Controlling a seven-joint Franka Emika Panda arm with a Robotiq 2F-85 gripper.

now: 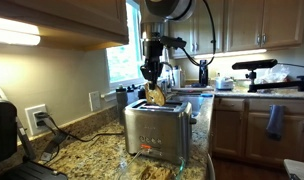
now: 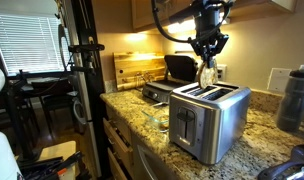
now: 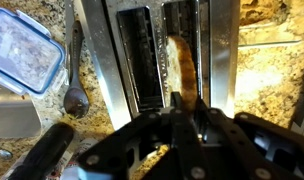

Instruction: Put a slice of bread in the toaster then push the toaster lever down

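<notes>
The steel toaster [image 1: 157, 130] stands on the granite counter and shows in both exterior views [image 2: 210, 118]. My gripper [image 1: 152, 72] hangs straight above it, shut on the slice of bread [image 1: 155, 96]. The tan slice [image 2: 207, 76] stands on edge with its lower end at the top of the toaster. In the wrist view the slice [image 3: 185, 68] sits in the right-hand slot of the toaster [image 3: 220, 50], and my gripper [image 3: 187, 112] fills the bottom of the picture. A dark strip on the narrow end face [image 2: 185, 120] is where the lever seems to be; the black tab itself is at the top of it.
A blue-lidded container [image 3: 27, 50] and a spoon [image 3: 74, 92] lie beside the toaster. A black appliance [image 2: 177, 68] and a wooden board [image 2: 132, 68] stand behind it. A dark bottle [image 2: 297, 95] is near the wall. More bread [image 1: 152, 171] lies in front of the toaster.
</notes>
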